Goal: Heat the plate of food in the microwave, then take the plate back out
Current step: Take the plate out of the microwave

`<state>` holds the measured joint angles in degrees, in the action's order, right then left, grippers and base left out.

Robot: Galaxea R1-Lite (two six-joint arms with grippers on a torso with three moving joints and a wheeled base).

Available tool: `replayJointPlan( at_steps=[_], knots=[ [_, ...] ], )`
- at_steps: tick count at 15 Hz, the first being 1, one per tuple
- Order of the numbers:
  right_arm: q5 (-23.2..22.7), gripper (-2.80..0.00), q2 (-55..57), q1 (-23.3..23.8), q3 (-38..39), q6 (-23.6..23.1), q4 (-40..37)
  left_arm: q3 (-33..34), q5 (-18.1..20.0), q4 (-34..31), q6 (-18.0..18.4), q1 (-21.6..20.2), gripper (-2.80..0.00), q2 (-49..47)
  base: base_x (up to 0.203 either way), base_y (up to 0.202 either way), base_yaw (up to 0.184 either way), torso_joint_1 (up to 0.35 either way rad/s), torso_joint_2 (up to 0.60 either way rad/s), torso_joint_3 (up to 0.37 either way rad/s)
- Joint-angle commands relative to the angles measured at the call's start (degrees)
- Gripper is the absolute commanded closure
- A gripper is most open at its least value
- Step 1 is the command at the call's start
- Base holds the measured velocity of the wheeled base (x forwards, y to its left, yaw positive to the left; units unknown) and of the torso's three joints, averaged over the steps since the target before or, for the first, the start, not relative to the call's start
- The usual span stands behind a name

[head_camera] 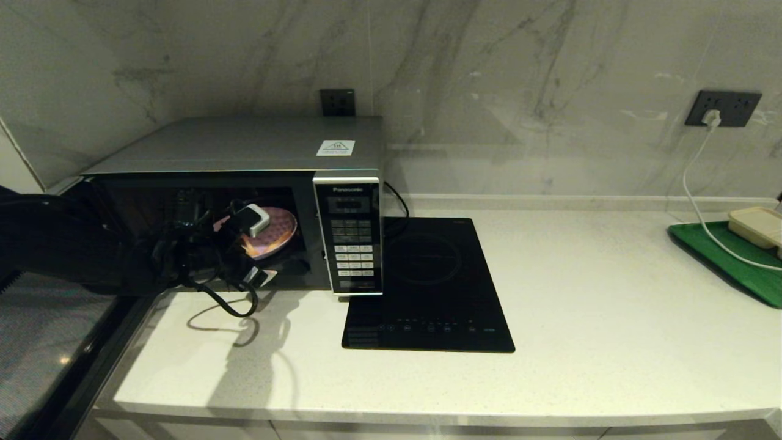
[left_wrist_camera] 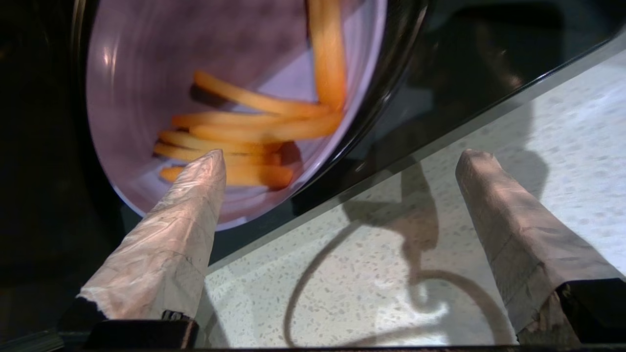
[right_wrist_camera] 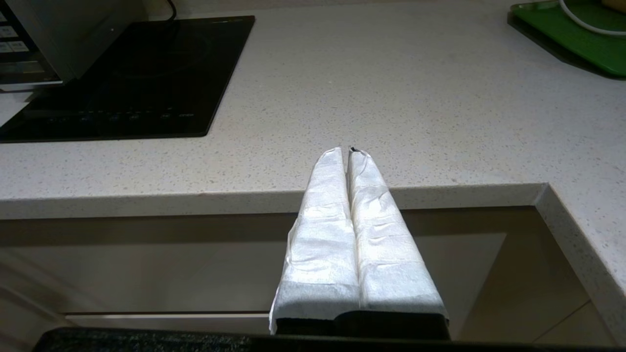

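Observation:
The silver microwave stands at the counter's back left with its door swung open to the left. Inside it lies the lilac plate of food, fries on the plate. My left gripper is at the front of the cavity. In the left wrist view the left gripper is open with nothing between its taped fingers; one fingertip overlaps the plate's near rim, the other hangs over the counter. My right gripper is shut and empty, low before the counter's front edge.
A flat black induction hob lies right of the microwave. A green tray with a beige lidded box sits at the far right, a white cable running to it from a wall socket. My left arm's black cable loops over the counter.

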<state>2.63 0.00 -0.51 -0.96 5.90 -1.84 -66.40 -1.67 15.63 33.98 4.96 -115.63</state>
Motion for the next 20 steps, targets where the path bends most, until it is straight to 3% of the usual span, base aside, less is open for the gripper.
replayJointPlan(
  at_steps=[1,8,10,12,15,17,20],
  knots=[
    [0.0,0.00,0.0,0.0,0.0,0.0,0.0,-0.3,0.4,0.1,0.3,-0.2,-2.80,-1.5,0.000,0.000,0.000,0.000,0.00,0.000],
    [0.0,0.00,0.0,0.0,0.0,0.0,0.0,-0.3,0.4,-2.4,1.5,-0.2,-2.80,0.9,0.000,0.000,0.000,0.000,0.00,0.000],
    [0.0,0.00,0.0,0.0,0.0,0.0,0.0,-1.2,-2.5,-7.3,4.1,-0.3,-2.80,3.3,0.000,0.000,0.000,0.000,0.00,0.000],
    [0.0,0.00,0.0,0.0,0.0,0.0,0.0,-1.3,-5.5,-7.8,6.8,-0.3,-2.80,5.4,0.000,0.000,0.000,0.000,0.00,0.000],
    [0.0,0.00,0.0,0.0,0.0,0.0,0.0,-1.4,-11.0,-9.9,15.2,-1.4,-2.80,6.8,0.000,0.000,0.000,0.000,0.00,0.000],
    [0.0,0.00,0.0,0.0,0.0,0.0,0.0,-2.9,-9.8,-13.8,15.9,-1.7,-2.80,6.1,0.000,0.000,0.000,0.000,0.00,0.000],
    [0.0,0.00,0.0,0.0,0.0,0.0,0.0,-6.8,-3.7,-19.7,15.9,-2.4,-2.80,4.9,0.000,0.000,0.000,0.000,0.00,0.000]
  ],
)
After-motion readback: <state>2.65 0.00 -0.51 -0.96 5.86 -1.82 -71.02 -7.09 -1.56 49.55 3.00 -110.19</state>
